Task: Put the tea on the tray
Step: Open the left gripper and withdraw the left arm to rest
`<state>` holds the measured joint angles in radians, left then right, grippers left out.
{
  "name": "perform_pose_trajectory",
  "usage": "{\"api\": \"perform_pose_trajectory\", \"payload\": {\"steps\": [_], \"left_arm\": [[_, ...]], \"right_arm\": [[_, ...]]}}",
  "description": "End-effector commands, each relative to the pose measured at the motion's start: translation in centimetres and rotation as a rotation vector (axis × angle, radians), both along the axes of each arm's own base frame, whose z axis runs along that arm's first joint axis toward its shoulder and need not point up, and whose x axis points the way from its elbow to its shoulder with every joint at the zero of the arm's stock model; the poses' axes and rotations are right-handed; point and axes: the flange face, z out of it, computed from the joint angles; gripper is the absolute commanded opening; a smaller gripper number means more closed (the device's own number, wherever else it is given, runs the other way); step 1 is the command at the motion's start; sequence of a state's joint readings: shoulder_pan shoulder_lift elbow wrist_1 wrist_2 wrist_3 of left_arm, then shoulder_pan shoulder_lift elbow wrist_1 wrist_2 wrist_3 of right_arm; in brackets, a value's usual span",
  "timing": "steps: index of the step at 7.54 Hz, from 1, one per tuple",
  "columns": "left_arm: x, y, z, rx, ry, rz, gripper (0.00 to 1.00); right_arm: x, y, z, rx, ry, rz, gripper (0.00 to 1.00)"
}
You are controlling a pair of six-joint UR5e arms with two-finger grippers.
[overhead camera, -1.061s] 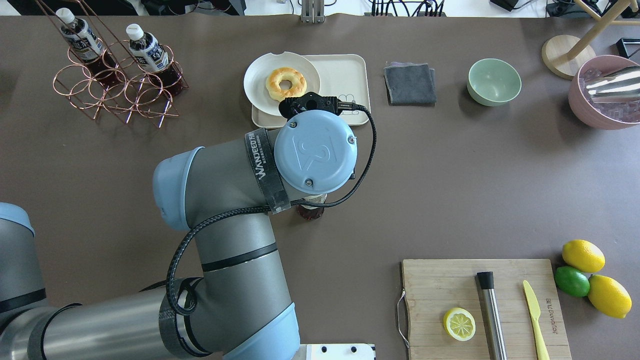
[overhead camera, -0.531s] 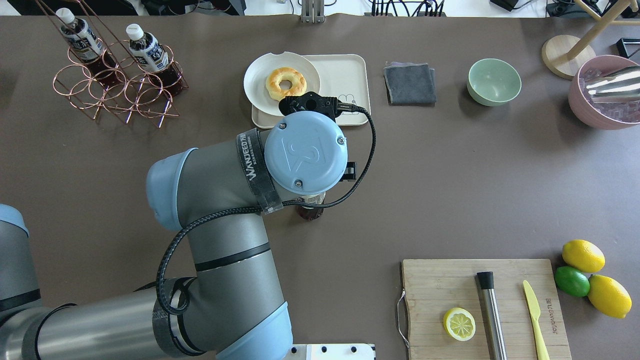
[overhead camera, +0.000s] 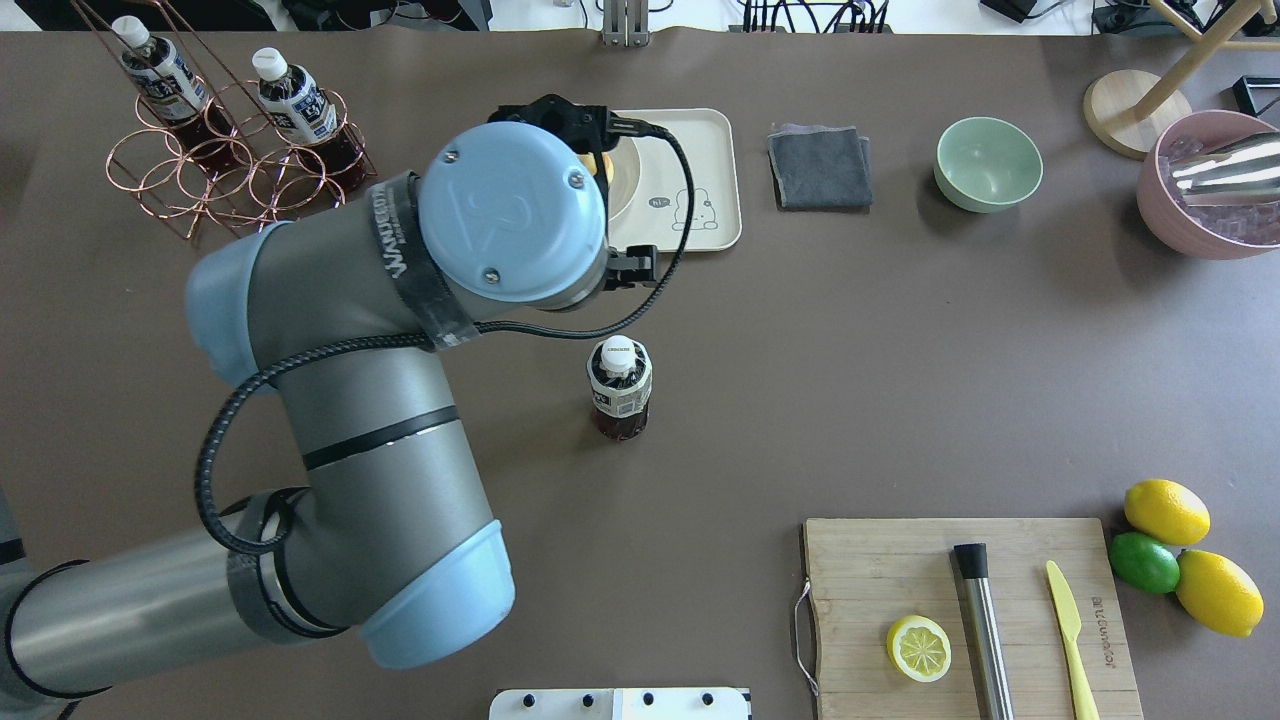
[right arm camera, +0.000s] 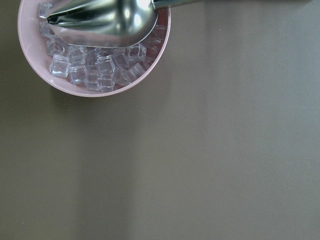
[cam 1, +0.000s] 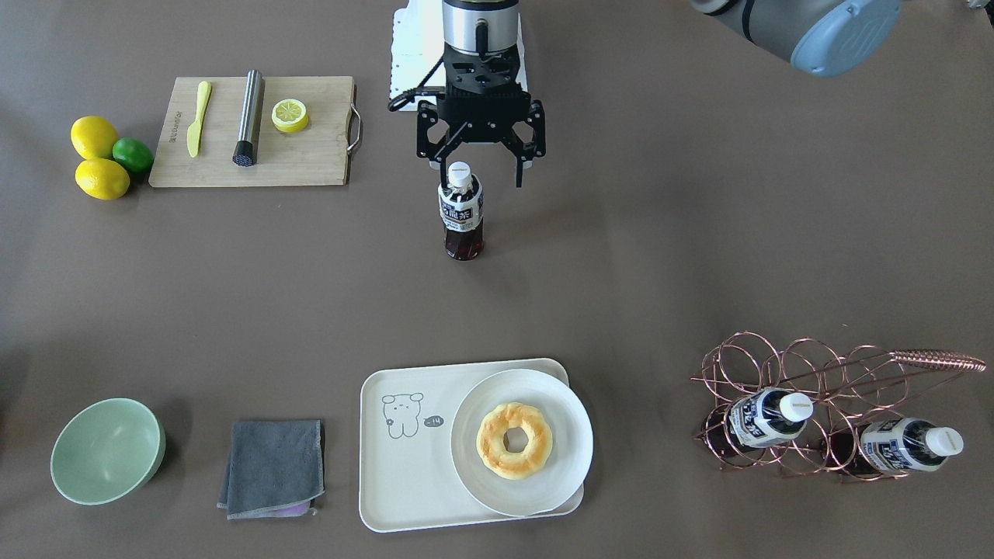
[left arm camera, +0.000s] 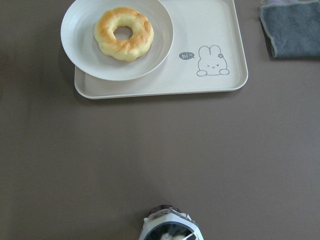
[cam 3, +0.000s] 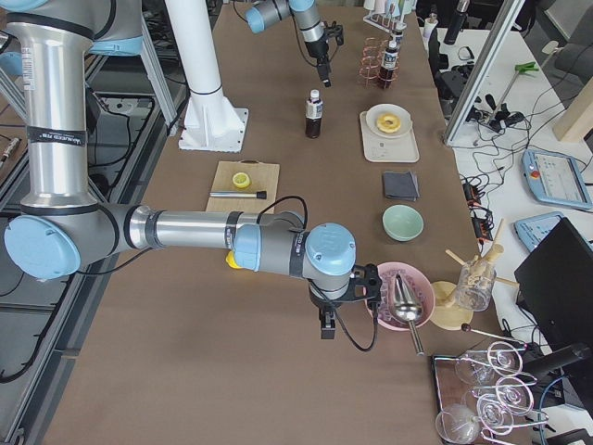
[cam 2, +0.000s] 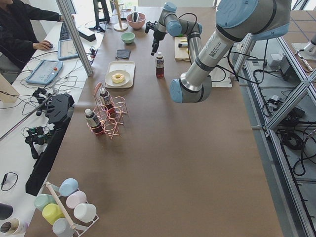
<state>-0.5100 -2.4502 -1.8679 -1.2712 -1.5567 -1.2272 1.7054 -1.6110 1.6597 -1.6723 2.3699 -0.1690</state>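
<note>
While tray (cam 1: 400,481) holds plate (cam 1: 571,475) with donut (cam 1: 487,439), tea (cam 1: 463,211) apart.

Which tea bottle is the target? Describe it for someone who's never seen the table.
Start at the cream tray with the doughnut plate, then look toward the robot's side on bare table. The tea stands there upright and alone; the two alike bottles sit in the copper wire rack.

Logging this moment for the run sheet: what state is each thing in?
tea: upright, capped, on table, ungripped
left gripper: open, empty
right gripper: open
tray: carries plate, no bottle
plate: holds doughnut
rack bottles: capped, leaning in rack
</note>
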Motion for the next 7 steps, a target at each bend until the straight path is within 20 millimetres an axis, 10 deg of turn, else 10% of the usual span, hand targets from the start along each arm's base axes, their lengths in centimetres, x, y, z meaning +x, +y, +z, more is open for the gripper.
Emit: {"api": "perform_pose_trajectory", "payload": {"steps": [1,4,7], "left_arm": [[-6.6,-4.4,7.0,0.058,0.049,-0.111,0.97],[-13.3,-8.2,11.9,0.13,-0.084,-0.108,0.97],[-22.6,-10.6,21.8,-0.126,-0.059,-0.075,0.97]], "right_arm": [[0.2,-1.3,-2.3,0.038,0.005,0.005,1.0],[-4.3,-7.7,-10.2,0.126,0.014,-0.038,1.0],[-14.2,-13.1,-27.0,0.122,-0.01,-0.07,1.0]]}}
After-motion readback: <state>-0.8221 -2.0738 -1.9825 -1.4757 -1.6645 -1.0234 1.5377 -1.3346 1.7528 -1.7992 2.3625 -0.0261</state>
